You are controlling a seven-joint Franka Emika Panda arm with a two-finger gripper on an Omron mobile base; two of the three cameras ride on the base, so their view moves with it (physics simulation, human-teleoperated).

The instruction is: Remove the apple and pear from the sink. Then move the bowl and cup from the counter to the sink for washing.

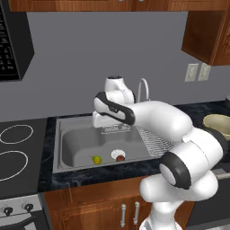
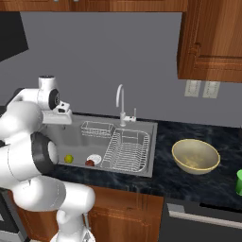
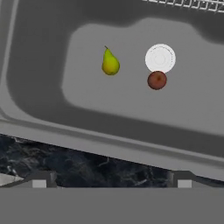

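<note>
- My claw (image 3: 111, 179) has its jaws spread wide with nothing between them; in the hand view its two finger tips (image 3: 39, 179) sit at the lower left and lower right of the frame, over the dark speckled counter (image 3: 87, 168) edge.
- From the hand view I look down into the sink (image 3: 39, 109). The pear (image 3: 110, 63) lies on the basin floor, upper centre of the frame, stem pointing up the picture.
- The apple (image 3: 157, 80) sits to the right of the pear, well apart from it, and just below the round white drain (image 3: 160, 58), almost touching its rim.
- In the left base view I see the pear (image 1: 96, 159) and apple (image 1: 120, 157) low in the basin near its front wall, at centre-left of the frame, with the arm's wrist hanging above the sink's back edge.
- In the right base view the same pair shows at lower left: pear (image 2: 69, 159), then apple (image 2: 90, 162) beside the drain.
- A wire rack (image 2: 126, 150) fills the right part of the sink, and a smaller wire basket (image 2: 96, 128) sits toward the back; the curved faucet (image 2: 121, 101) rises behind them.
- The bowl (image 2: 195, 156) stands upright on the counter at the right of the right base view, apart from the sink.
- The green cup (image 2: 239, 182) is cut by the right edge of that frame, on the counter, right of the bowl.
</note>
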